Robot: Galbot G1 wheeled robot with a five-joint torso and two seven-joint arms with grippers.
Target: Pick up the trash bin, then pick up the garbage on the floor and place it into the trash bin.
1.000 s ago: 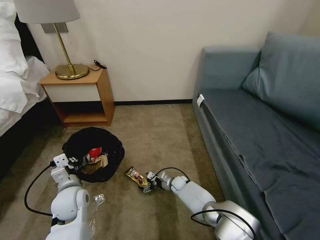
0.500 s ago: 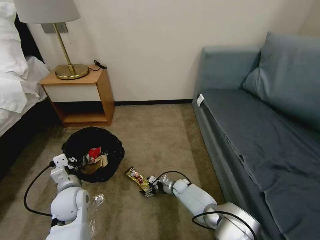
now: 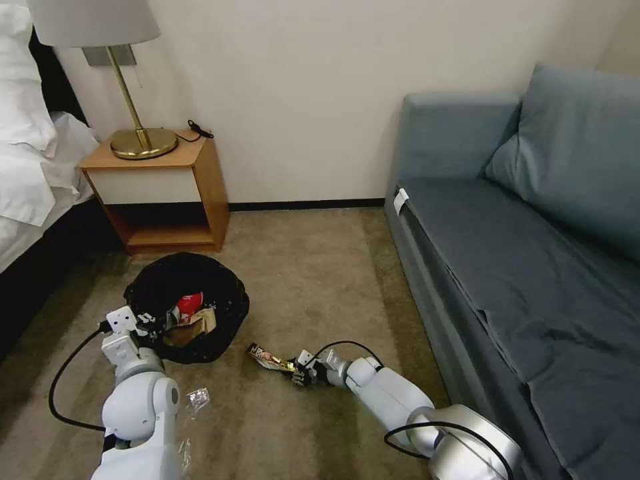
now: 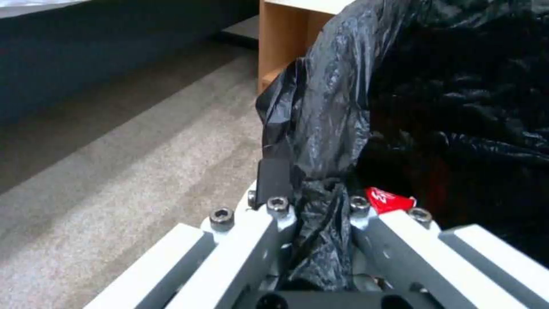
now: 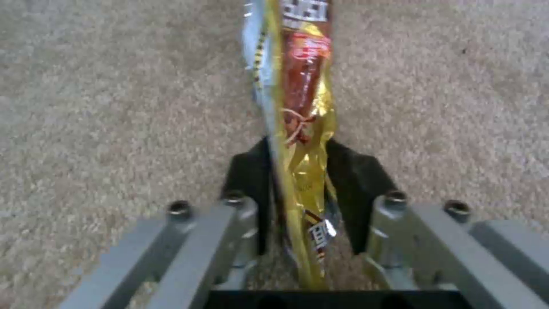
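No lettering can be read with any certainty. The shiny gold-brown snack wrapper (image 5: 300,107), running up the middle of the right wrist frame, carries a red patch with pale marks and blocky dark-and-white print at its top, all illegible. The red-and-white snack bag (image 4: 389,200) shows white marks, also unreadable.

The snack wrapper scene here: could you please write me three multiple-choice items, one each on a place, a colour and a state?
1. Where is the trash bin?
A. on the sofa
B. on the carpet by the nightstand
C. on the bed

2. What colour is the bin's bag?
A. black
B. blue
C. white

3. What is the right tool doing?
A. hanging open
B. gripping the lamp
C. pinching the gold snack wrapper

Key: B, the nightstand stands just behind it; A, crinkled black plastic; C, both fingers press its sides.
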